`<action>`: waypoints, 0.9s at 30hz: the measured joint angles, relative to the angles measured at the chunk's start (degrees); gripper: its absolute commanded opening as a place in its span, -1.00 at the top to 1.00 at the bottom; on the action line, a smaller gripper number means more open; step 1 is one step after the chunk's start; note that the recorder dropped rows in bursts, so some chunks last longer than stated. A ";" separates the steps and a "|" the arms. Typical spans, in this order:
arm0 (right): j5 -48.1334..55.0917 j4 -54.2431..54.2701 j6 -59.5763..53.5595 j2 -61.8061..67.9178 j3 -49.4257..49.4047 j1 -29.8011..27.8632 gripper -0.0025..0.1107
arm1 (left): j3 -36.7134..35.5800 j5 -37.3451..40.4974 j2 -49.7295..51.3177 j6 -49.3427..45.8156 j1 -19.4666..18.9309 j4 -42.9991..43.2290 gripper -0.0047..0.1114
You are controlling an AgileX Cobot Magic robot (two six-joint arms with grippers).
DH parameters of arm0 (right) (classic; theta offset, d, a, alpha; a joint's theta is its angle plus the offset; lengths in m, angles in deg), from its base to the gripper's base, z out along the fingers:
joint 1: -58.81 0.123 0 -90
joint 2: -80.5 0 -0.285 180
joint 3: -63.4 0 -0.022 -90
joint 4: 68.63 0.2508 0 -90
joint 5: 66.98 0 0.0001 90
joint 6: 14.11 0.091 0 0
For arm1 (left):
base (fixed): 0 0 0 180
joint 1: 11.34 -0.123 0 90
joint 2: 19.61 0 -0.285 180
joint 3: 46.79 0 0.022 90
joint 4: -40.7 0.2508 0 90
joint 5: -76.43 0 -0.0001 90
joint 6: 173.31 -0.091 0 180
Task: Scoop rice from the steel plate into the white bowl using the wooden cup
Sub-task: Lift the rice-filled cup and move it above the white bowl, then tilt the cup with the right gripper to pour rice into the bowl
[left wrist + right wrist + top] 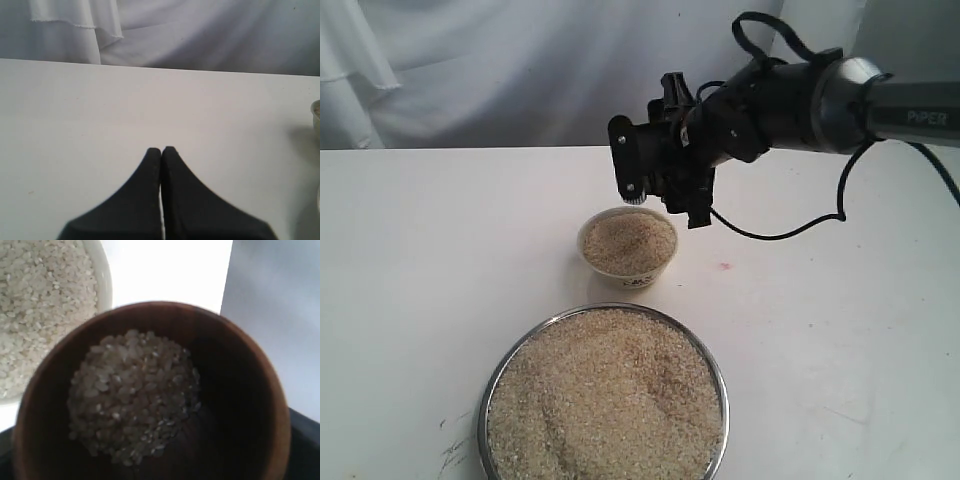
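The steel plate [492,380] lies at the table's front, heaped with rice [605,400]. Behind it stands the white bowl [588,250], filled with rice [628,243] almost to its rim. My right gripper [663,185] hangs just above the bowl's far edge. In the right wrist view it is shut on the wooden cup [240,390], which holds a small mound of rice [132,395] and sits beside the bowl's rim [104,282]. The gripper hides the cup in the exterior view. My left gripper [161,150] is shut and empty over bare table.
A white cloth backdrop [470,70] hangs behind the white table [420,250]. A black cable [780,232] loops under the right arm. The edge of a round vessel [316,114] shows at the border of the left wrist view.
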 measured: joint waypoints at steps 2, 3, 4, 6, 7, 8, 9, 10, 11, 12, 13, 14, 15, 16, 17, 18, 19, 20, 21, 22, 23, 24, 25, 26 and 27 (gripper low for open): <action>-1.80 -3.10 0.00 0.82 0.00 0.61 0.96 | 0.00 0.00 0.00 0.00 0.00 0.00 0.92; -2.57 -5.13 0.16 1.08 0.00 0.82 0.96 | 0.00 0.00 0.00 0.00 0.00 0.00 0.92; -3.22 -7.39 0.51 1.53 0.00 0.98 0.96 | 0.00 0.00 0.00 0.00 0.00 0.00 0.92; -3.90 -12.64 2.01 2.06 0.00 1.50 0.96 | 0.00 0.00 0.00 0.00 0.00 0.00 0.92; -4.04 -15.38 3.25 2.32 0.00 1.67 0.96 | 0.00 0.00 0.00 0.00 0.00 0.00 0.92; -4.17 -17.62 4.24 2.45 0.00 1.89 0.96 | 0.00 0.00 0.00 0.00 0.00 0.00 0.92; -4.25 -20.97 5.87 2.70 0.00 2.03 0.96 | 0.00 0.00 0.00 0.00 0.00 0.00 0.92; -4.25 -23.25 6.87 2.83 0.00 2.19 0.96 | 0.00 0.00 0.00 0.00 0.00 0.00 0.92; -4.29 -25.35 8.02 2.93 0.00 2.29 0.96 | 0.00 0.00 0.00 0.00 0.00 0.00 0.92; -4.40 -28.36 9.68 2.96 0.00 2.43 0.96 | 0.00 0.00 0.00 0.00 0.00 0.00 0.92; -4.39 -30.36 10.89 3.07 0.00 2.56 0.96 | 0.00 0.00 0.00 0.00 0.00 0.00 0.92; -4.39 -32.61 12.25 3.07 0.00 2.84 0.96 | 0.00 0.00 0.00 0.00 0.00 0.00 0.92; -4.43 -34.63 13.41 3.07 0.00 2.99 0.96 | 0.00 0.00 0.00 0.00 0.00 0.00 0.92; -4.51 -36.41 14.39 3.07 0.00 3.44 0.96 | 0.00 0.00 0.00 0.00 0.00 0.00 0.92; -4.51 -37.64 15.07 3.07 0.00 3.58 0.96 | 0.00 0.00 0.00 0.00 0.00 0.00 0.92; -4.41 -39.11 15.80 3.07 0.00 4.01 0.96 | 0.00 0.00 0.00 0.00 0.00 0.00 0.92; -4.41 -39.95 15.96 3.07 0.00 4.30 0.96 | 0.00 0.00 0.00 0.00 0.00 0.00 0.92; -4.41 -40.80 16.05 3.07 0.00 4.57 0.96 | 0.00 0.00 0.00 0.00 0.00 0.00 0.92; -4.41 -41.65 16.24 3.07 0.00 4.70 0.96 | 0.00 0.00 0.00 0.00 0.00 0.00 0.92; -4.41 -42.34 16.39 3.07 0.00 4.82 0.96 | 0.00 0.00 0.00 0.00 0.00 0.00 0.92; -4.41 -43.30 16.51 3.07 0.00 4.96 0.96 | 0.00 0.00 0.00 0.00 0.00 0.00 0.92; -4.41 -44.38 17.02 3.07 0.00 5.24 0.96 | 0.00 0.00 0.00 0.00 0.00 0.00 0.92; -4.41 -45.20 17.55 3.07 0.00 5.24 0.96 | 0.00 0.00 0.00 0.00 0.00 0.00 0.92; -4.30 -46.36 18.02 3.07 0.00 5.24 0.96 | 0.00 0.00 0.00 0.00 0.00 0.00 0.92; -4.19 -47.48 18.45 3.07 0.00 5.24 0.96 | 0.00 0.00 0.00 0.00 0.00 0.00 0.92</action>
